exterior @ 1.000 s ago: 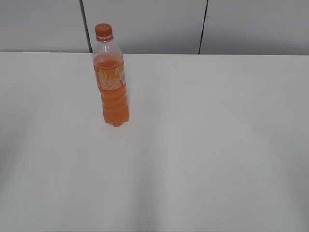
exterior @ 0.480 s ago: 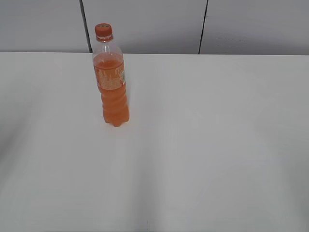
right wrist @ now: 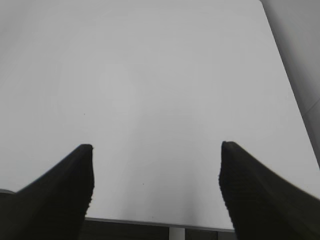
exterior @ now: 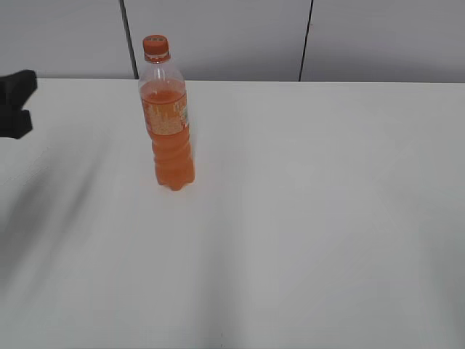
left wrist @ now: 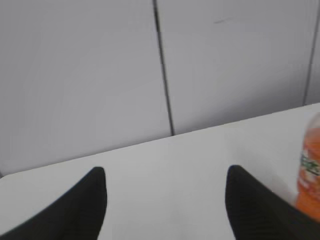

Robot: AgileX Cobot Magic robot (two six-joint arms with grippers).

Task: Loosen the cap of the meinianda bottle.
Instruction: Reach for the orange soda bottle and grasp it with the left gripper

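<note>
The meinianda bottle (exterior: pixel 169 123) stands upright on the white table (exterior: pixel 305 218), left of centre, with orange drink and an orange label. Its orange cap (exterior: pixel 156 47) sits on the neck. My left gripper (exterior: pixel 16 104) shows at the far left edge of the exterior view, well left of the bottle; its jaws stand wide apart and empty. In the left wrist view the gripper (left wrist: pixel 165 172) faces the back wall, and the bottle (left wrist: pixel 309 172) shows at the right edge. My right gripper (right wrist: pixel 156 146) is open and empty over bare table; it is out of the exterior view.
Grey wall panels (exterior: pixel 218 36) with dark seams stand behind the table's far edge. In the right wrist view the table's near edge (right wrist: pixel 150 221) and right edge (right wrist: pixel 295 90) show, with a table leg below.
My left gripper has come into the exterior view at the far left edge. The bottle has not moved.
</note>
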